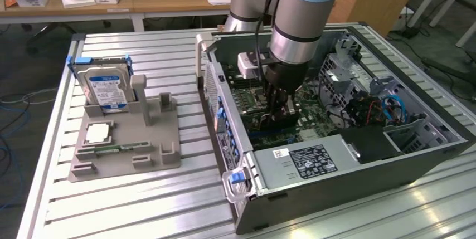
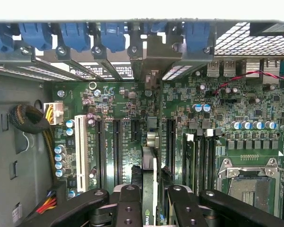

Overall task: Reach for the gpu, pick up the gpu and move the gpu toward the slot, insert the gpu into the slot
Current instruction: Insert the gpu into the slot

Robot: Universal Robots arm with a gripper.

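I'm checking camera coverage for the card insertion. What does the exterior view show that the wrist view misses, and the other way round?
Exterior view alone: the open computer case on the slatted table, a grey fixture holding a blue-labelled hard drive, and the arm reaching down into the case.

Wrist view alone: the row of expansion slots, the white slot and the CPU socket.

Both: the gripper shut on the gpu, edge-on over the green motherboard.

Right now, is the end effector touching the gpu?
Touching. In the wrist view the end effector has its black fingers pressed against both faces of the edge-on gpu.
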